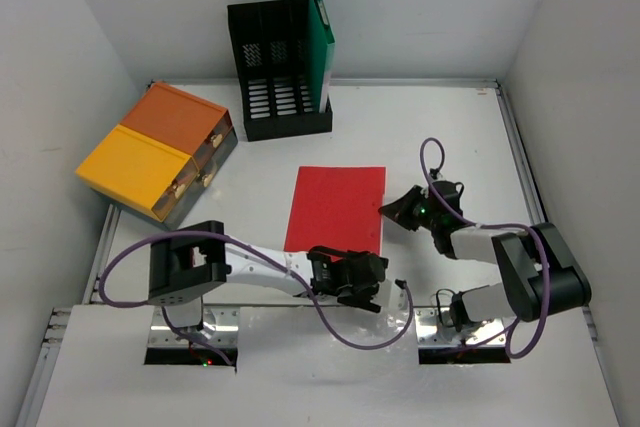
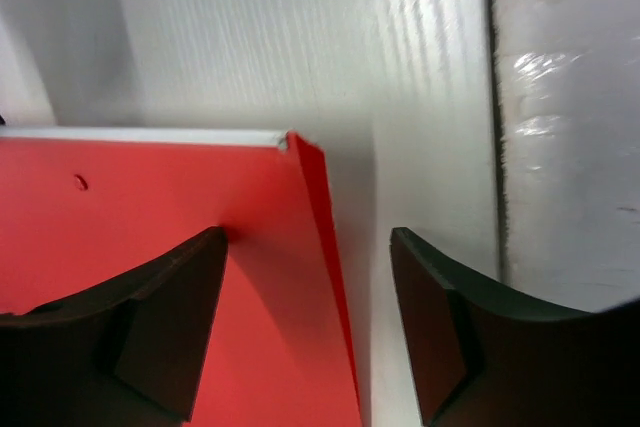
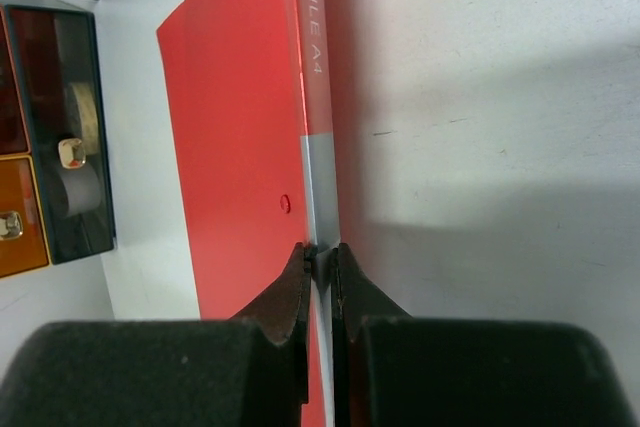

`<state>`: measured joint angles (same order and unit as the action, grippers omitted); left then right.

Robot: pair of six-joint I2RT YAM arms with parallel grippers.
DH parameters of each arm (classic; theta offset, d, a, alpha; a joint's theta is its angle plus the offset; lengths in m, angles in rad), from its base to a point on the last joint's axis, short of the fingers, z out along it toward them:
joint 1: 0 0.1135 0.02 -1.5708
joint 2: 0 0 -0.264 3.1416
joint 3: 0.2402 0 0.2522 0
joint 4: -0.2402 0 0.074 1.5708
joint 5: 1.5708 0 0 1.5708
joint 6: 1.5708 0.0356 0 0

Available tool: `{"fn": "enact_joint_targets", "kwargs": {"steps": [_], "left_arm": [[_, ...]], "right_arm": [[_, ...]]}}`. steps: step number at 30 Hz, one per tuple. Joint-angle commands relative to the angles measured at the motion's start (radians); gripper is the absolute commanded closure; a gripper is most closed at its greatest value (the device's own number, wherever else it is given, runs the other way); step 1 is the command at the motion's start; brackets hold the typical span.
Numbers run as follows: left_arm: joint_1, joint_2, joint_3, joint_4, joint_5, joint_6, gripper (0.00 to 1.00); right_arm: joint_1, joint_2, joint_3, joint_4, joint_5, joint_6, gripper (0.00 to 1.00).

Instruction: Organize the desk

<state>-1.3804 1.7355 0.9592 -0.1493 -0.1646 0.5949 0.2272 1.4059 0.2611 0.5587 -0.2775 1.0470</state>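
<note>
Counter (image 1: 470,147): big flat white rectangle with thin metal rails (image 1: 520,172) along the edges and white walls (image 1: 420,7) on the left, back and right. It fills the top view from my arm bases at the near edge to the back wall. The surface is matte. The right wrist view shows a few faint scuffs.

Left to right on it:
- Drawer box (image 1: 155,152) is at the far-left edge, skewed. The top is half orange, half yellow. The front is dark with small pale knobs and faces the middle of the counter. The same front shows at the left edge of the right wrist view (image 3: 60,147).
- Black mesh rack (image 1: 275,72) stands upright at back centre, close to the back wall.
- Green folder (image 1: 322,47) stands on edge in the rack's rightmost slot.
- Red folder (image 1: 335,209) is mid-counter, well apart from both rack and drawer box. A grey-white spine runs along its right edge.
- My left claw (image 1: 378,285) is at the folder's near-right corner, released and wide. In the left wrist view (image 2: 308,317) one finger (image 2: 170,337) is over the red cover (image 2: 150,207) and the other is over bare counter (image 2: 420,147), with the folder's edge between them. I can't tell if either finger touches.
- My right claw (image 1: 392,211) is at the folder's right edge, clenched on the spine. In the right wrist view (image 3: 320,257) both tips pinch the grey strip of the folder (image 3: 240,117). There's shadow on the counter (image 3: 480,97) right of the spine.
</note>
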Motion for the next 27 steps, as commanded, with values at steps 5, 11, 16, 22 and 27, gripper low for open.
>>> {"fn": "enact_joint_targets", "kwargs": {"steps": [5,11,16,22,27], "left_arm": [[-0.005,0.033,-0.017,0.105,-0.144,-0.009,0.48],[-0.006,0.065,-0.025,0.114,-0.145,-0.006,0.84],[-0.005,0.059,-0.024,0.097,-0.135,-0.003,1.0],[-0.003,-0.011,-0.033,0.108,-0.223,0.029,1.0],[-0.003,-0.073,-0.042,0.123,-0.271,0.042,1.0]], "right_arm": [[0.008,-0.042,0.026,0.033,-0.022,0.021,1.0],[0.011,-0.03,0.011,0.012,-0.002,-0.004,1.0],[0.012,0.016,-0.016,0.066,-0.008,0.019,1.0],[0.012,0.015,0.013,0.002,-0.018,-0.046,0.96],[0.012,-0.027,0.015,-0.105,-0.038,-0.108,0.48]]}}
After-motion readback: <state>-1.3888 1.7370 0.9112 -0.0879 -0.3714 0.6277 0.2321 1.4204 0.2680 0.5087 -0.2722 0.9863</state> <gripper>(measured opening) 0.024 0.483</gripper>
